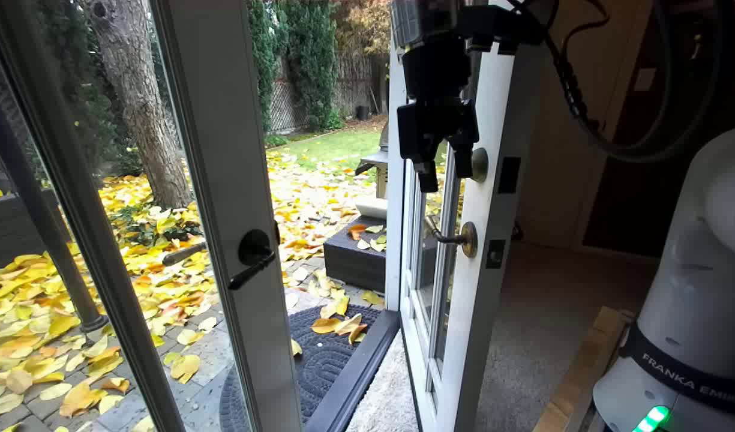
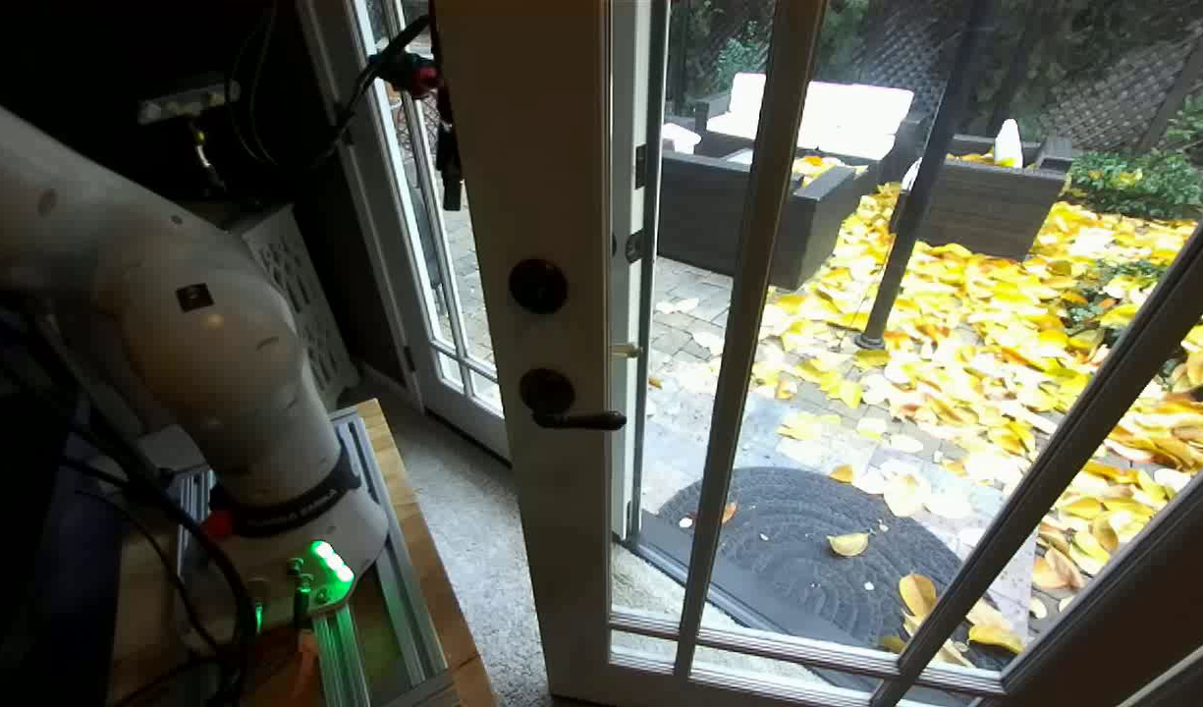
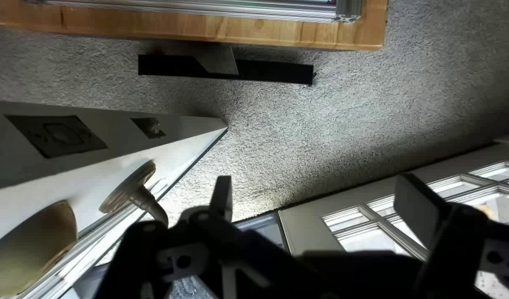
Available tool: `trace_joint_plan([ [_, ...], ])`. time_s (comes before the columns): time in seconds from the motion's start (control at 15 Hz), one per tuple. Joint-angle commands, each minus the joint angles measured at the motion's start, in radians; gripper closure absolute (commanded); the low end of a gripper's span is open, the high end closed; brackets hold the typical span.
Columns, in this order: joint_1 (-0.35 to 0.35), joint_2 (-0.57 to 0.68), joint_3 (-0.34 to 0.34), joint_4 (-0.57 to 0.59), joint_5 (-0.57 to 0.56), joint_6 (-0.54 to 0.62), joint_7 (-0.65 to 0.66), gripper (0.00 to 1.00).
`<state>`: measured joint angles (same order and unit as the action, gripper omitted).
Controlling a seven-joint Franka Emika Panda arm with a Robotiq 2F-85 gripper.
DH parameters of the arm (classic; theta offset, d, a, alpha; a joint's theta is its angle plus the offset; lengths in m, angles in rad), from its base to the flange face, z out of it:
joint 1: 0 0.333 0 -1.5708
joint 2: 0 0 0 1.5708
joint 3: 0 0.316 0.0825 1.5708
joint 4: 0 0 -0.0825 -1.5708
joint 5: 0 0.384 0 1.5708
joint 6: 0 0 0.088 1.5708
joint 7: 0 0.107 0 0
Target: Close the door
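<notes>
The door is a tall white-framed leaf with glass panes, standing open into the room. One face has a brass lever and a round brass deadbolt. In an exterior view its other face shows a dark lever. In the wrist view the door is at the left, with its brass lever and deadbolt. My gripper points down on the brass-lever side at about deadbolt height. In the wrist view its fingers are wide apart and empty. Contact with the door cannot be told.
The other glazed leaf with a dark lever also shows in the wrist view. The robot base stands on a wooden board close to the door. A threshold and round mat lie in the opening.
</notes>
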<state>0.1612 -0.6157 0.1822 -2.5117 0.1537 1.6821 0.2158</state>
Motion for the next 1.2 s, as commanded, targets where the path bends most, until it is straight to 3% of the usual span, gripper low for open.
trace_joint_plan([
  [0.0, -0.008, 0.000, 0.006, 0.001, 0.003, -0.002, -0.004, 0.00],
  [0.53, 0.004, 0.018, 0.020, 0.020, 0.023, 0.003, 0.009, 0.00],
  [0.87, 0.021, 0.168, 0.144, 0.117, 0.131, 0.166, 0.213, 0.00],
  [1.0, 0.022, 0.247, 0.212, 0.160, 0.097, 0.266, 0.296, 0.00],
  [1.07, 0.022, 0.286, 0.239, 0.179, 0.074, 0.313, 0.330, 0.25],
  [1.13, 0.015, 0.325, 0.266, 0.192, 0.036, 0.370, 0.371, 0.28],
])
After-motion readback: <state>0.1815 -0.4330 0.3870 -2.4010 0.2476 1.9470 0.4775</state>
